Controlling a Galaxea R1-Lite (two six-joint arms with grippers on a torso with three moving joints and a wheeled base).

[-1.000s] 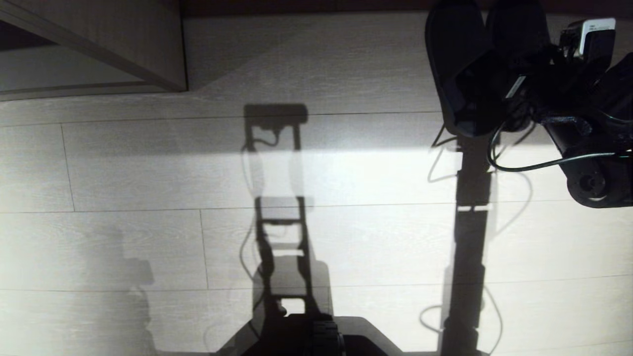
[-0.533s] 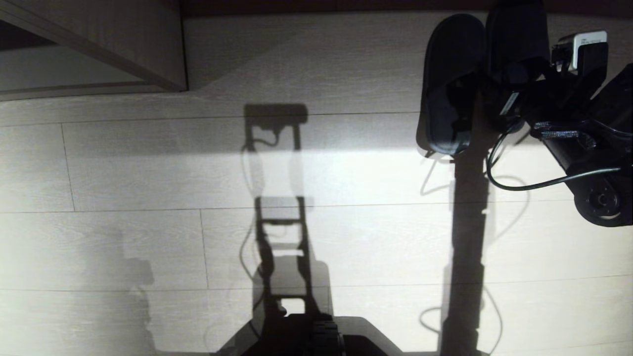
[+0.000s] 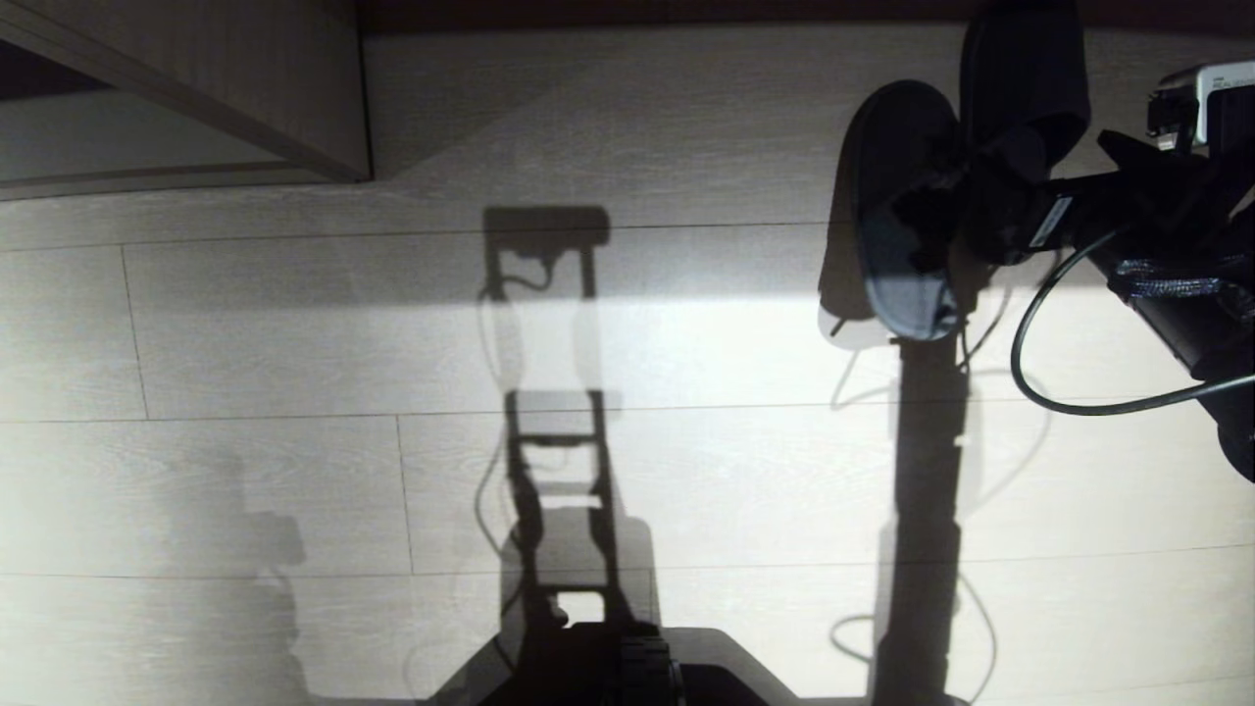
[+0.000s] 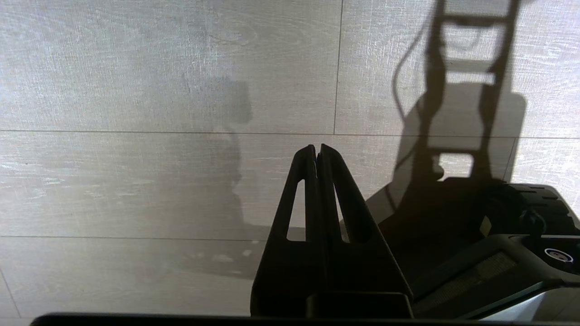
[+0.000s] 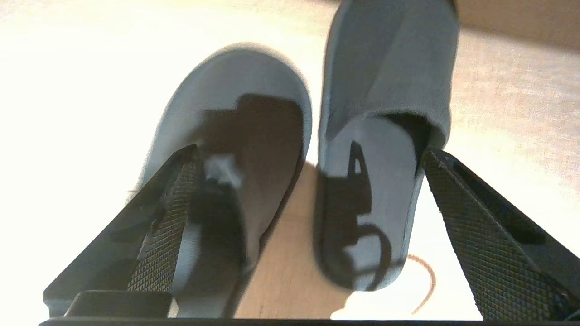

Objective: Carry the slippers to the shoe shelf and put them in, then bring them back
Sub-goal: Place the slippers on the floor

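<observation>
The slippers, a dark grey-blue pair, lie toes away from me at the upper right of the head view. The left slipper (image 3: pixel 887 147) (image 5: pixel 226 81) is tipped up on its side and throws a shadow on the boards. The right slipper (image 3: pixel 1025 78) (image 5: pixel 389 59) lies flat, its toe at the dark strip behind. My right gripper (image 3: pixel 980 201) (image 5: pixel 310 149) is open wide at their heels, one finger against each outer side, with bare floor between the two. The shoe shelf (image 3: pixel 245 88) shows as pale boards with a slanted panel at the upper left. My left gripper (image 4: pixel 317 147) hangs shut over the floor.
Pale wood floor planks (image 3: pixel 686 471) fill the middle and front of the head view, crossed by my own shadows. My dark base (image 3: pixel 627 667) (image 4: pixel 498 217) sits at the near edge. A black cable (image 3: pixel 1039 382) loops down from the right arm.
My right arm has drawn back toward me and to the right. The left slipper has come with it, sliding nearer and tipping up. The right slipper has stayed put.
</observation>
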